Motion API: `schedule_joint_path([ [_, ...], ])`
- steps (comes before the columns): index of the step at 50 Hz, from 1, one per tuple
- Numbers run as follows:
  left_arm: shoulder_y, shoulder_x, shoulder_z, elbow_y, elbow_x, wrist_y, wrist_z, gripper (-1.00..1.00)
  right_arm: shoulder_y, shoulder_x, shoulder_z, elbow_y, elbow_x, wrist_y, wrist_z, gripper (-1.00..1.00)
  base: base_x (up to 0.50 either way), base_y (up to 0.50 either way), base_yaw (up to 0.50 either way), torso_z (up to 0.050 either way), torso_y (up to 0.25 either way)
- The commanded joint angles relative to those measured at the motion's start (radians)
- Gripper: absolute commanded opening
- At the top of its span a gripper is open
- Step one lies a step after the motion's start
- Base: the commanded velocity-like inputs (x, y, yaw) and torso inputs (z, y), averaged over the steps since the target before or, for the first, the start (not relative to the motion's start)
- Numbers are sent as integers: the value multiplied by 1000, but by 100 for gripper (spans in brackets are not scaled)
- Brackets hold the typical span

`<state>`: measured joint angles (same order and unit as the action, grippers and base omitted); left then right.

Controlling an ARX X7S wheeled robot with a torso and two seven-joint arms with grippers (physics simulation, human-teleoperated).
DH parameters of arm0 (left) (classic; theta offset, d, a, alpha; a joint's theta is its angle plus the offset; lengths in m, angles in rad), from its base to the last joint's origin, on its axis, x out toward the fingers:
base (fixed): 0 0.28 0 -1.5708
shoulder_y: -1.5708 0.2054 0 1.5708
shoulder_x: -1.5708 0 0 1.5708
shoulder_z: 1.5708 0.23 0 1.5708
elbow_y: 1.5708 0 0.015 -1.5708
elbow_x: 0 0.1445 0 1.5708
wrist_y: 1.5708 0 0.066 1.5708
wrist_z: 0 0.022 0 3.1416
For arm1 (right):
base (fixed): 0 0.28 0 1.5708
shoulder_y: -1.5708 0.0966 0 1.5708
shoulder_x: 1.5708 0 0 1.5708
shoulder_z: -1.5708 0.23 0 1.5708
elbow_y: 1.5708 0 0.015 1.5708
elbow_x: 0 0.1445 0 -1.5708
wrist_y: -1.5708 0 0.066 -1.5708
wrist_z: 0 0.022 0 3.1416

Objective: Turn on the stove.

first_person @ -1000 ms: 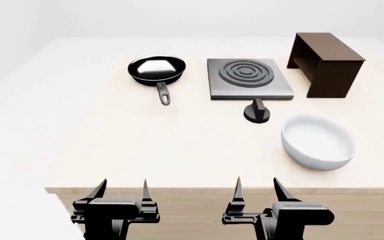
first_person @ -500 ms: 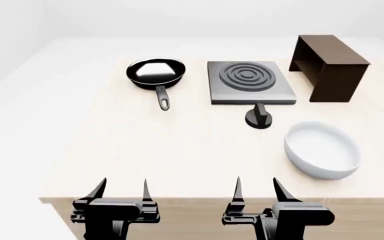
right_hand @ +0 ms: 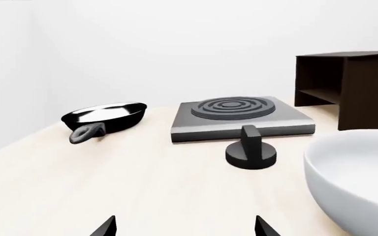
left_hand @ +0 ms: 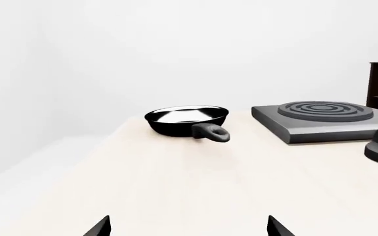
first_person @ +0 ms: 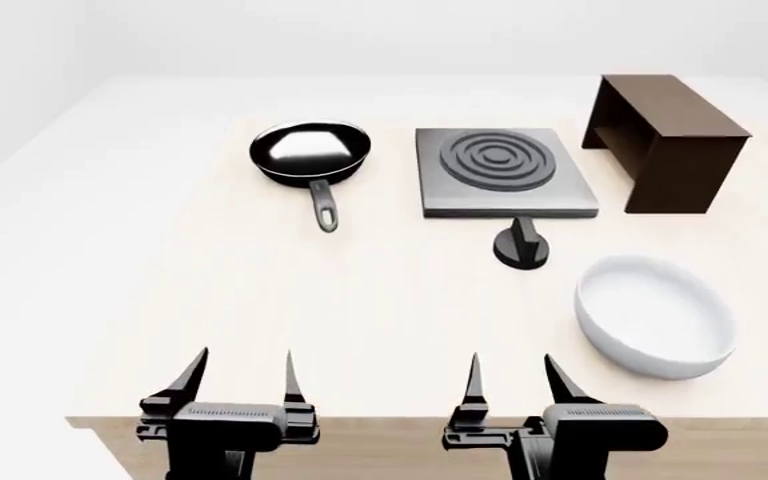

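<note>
**Q:** Where are the fingers, and what are they doing?

**A:** Both grippers sit at the near edge of the desk (first_person: 157, 260), well short of everything on it except the white bowl, which is close by the right gripper. The left gripper (first_person: 245, 375) has its two dark fingers spread wide with nothing between them. The right gripper (first_person: 511, 377) is the same: fingers apart, empty, pointing toward the far side of the desk.

**Q:** Where is the stove from there?

**A:** Take the stove knob (first_person: 523, 244) as the landmark. It is a small black round knob with a raised ridge across it, standing on the desk ahead of the right gripper and well apart from it. Just behind the knob, close to it, lies the stove (first_person: 504, 170), a flat square grey slab with raised concentric rings. To the left of the knob, beyond the slab's left edge, is a black frying pan (first_person: 309, 152), its handle pointing toward the near edge. To the right and nearer is a white bowl (first_person: 654, 315), just beside the knob. Behind and to the right stands a brown wooden box (first_person: 671, 140).

**Q:** How should the step be done well?

**A:** My judgement: the right arm is better placed, since the knob lies almost straight ahead of it. Reach forward, keep clear of the bowl's rim, line the open fingers up either side of the ridge, close, then twist. The left arm can wait.
</note>
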<state>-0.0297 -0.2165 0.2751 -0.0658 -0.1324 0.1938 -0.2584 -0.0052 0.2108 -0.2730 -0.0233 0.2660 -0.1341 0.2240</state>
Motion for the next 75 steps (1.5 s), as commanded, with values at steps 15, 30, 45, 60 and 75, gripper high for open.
schedule_joint_path([
  [15,-10,-9,22,-61,99,150,-48,100,9,6,-13,21,4,-15,5,100,93,0,0,0,0],
  [30,-13,-12,27,-71,105,175,-63,100,8,12,-23,13,10,-11,13,100,146,0,0,0,0],
  [45,-14,-16,32,-70,94,174,-68,100,7,20,-29,9,13,-17,19,100,161,0,0,0,0],
  [60,-14,-20,38,-67,81,169,-69,100,6,23,-40,16,14,-29,20,100,190,0,0,0,0],
  [75,-16,-24,44,-70,80,178,-76,100,9,30,-48,10,14,-28,27,100,190,0,0,0,0],
])
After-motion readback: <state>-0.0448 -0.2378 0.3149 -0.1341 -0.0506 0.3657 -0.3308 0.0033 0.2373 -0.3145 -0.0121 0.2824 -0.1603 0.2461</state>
